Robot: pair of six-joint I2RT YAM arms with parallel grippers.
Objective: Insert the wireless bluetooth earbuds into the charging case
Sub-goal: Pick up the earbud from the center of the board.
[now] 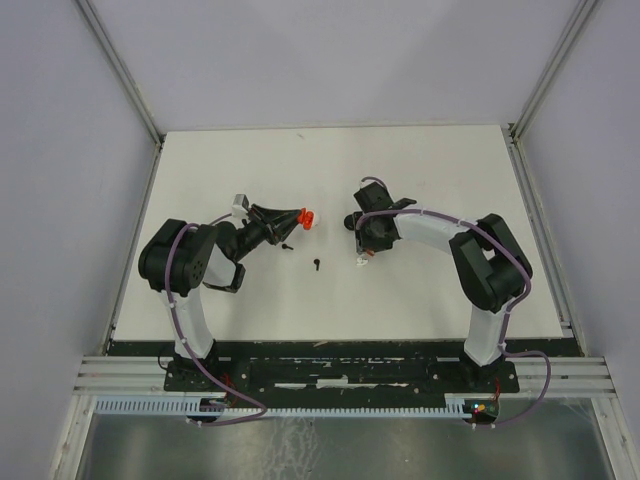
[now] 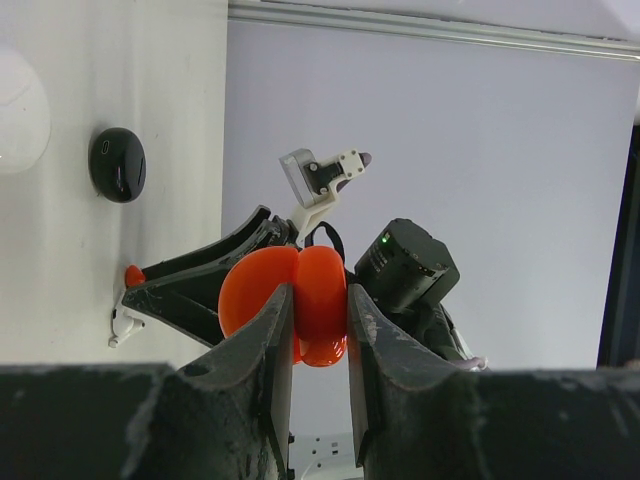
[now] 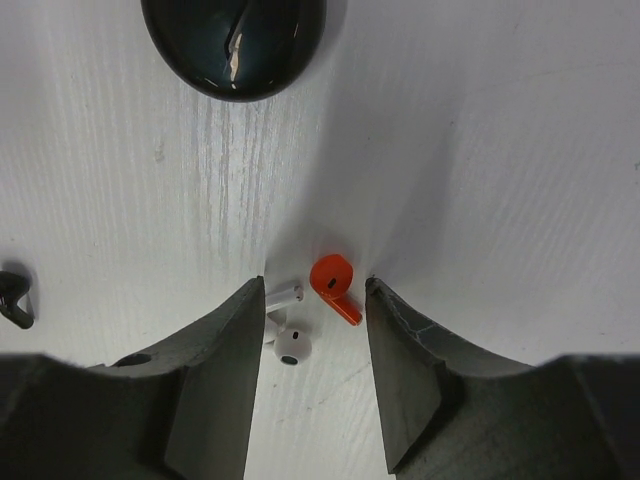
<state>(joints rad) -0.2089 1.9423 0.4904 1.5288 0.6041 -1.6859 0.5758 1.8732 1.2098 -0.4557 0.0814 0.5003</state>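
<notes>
Table edges [image 1: 330,128] sit well away from both grippers. Right gripper [image 3: 314,295] gapes — red earbud [image 3: 333,287] and 2 white earbuds [image 3: 291,345] lie between its fingers. Left gripper [image 2: 318,330] clamps the orange charging case [image 2: 300,300].

White table [image 1: 420,170], pale lavender walls [image 1: 330,60]

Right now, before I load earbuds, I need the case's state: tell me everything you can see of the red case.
The red case is glossy orange-red plastic, smooth and rounded, showing two lobes meeting at a seam. The left gripper is shut on one lobe; the other bulges beside a finger. Its inside is hidden.
</notes>
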